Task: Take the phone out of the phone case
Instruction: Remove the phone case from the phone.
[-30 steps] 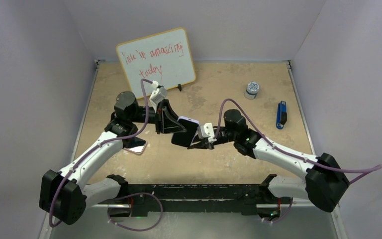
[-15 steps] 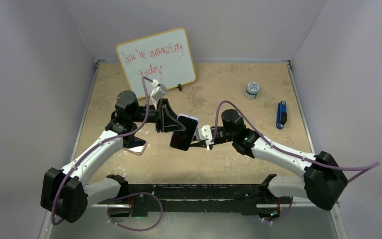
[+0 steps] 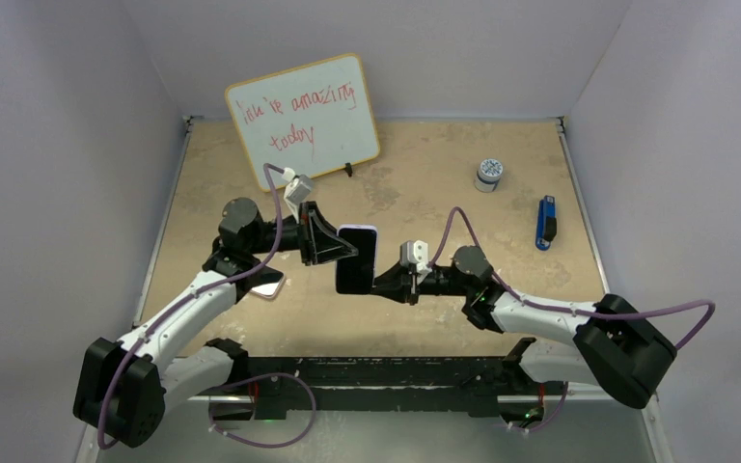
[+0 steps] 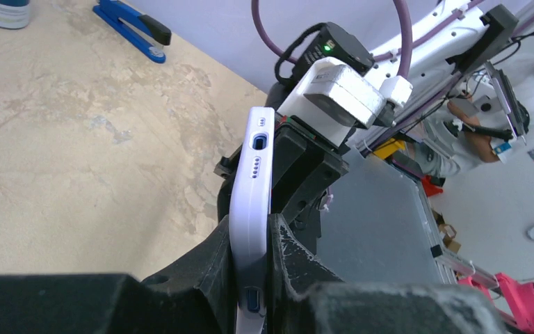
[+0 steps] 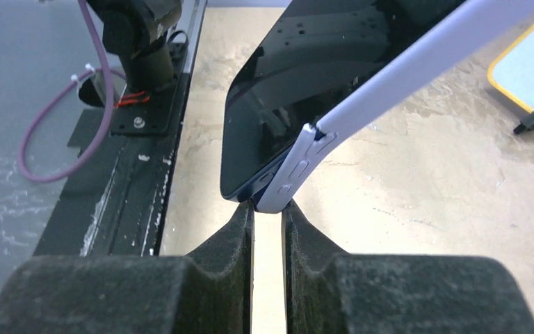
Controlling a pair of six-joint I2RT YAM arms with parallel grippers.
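Tan, mottled tabletop (image 3: 463, 183) lies well below the work. Left gripper (image 4: 252, 240): rough black jaws clamped across the lavender phone case (image 4: 252, 174), holding it in the air between the 2 arms. Right gripper (image 5: 269, 209): jaws nearly together at the lower corner; a pinch there cannot be confirmed. Glossy black phone (image 5: 299, 76) shows 1 corner lifted from the matte, round-edged shell. Peel from that corner, with the left clamp on both phone and case.

Whiteboard (image 3: 304, 118) behind phone case (image 3: 357, 258)
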